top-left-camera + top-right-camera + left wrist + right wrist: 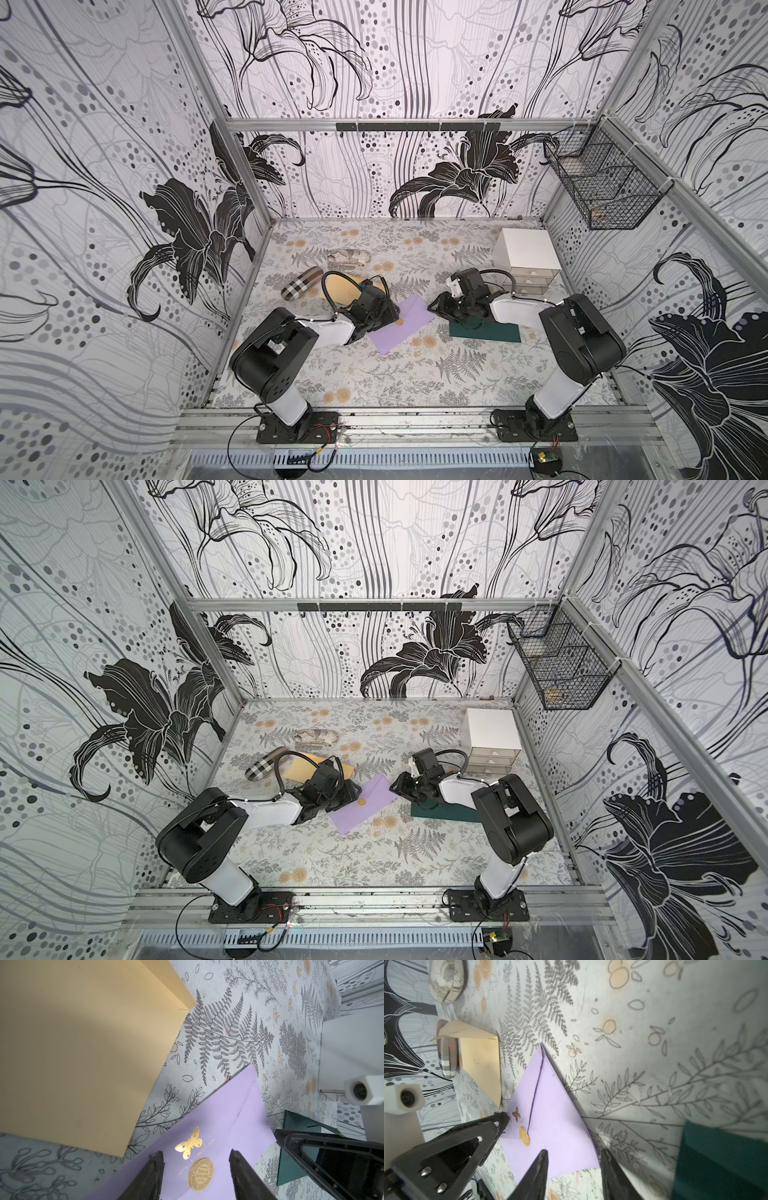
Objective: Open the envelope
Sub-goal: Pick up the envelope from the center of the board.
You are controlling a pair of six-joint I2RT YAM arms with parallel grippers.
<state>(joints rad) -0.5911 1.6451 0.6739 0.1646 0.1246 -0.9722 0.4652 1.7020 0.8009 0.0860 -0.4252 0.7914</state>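
A lilac envelope (411,322) (374,798) lies flat mid-table, its flap down under a round gold seal (201,1174) (524,1136) beside a gold butterfly. My left gripper (391,319) (351,798) (195,1154) is open at the envelope's left edge, its fingers (156,1159) either side of the seal, with one tip (502,1120) resting by the butterfly. My right gripper (433,308) (395,788) (574,1152) is open too, low at the envelope's right corner, and holds nothing.
A tan envelope (343,286) (83,1053) and a plaid case (302,281) lie behind the left arm. A patterned case (348,257) sits further back. A dark green envelope (484,332) is under the right arm. Back right are a white drawer box (525,253) and a wire basket (598,183).
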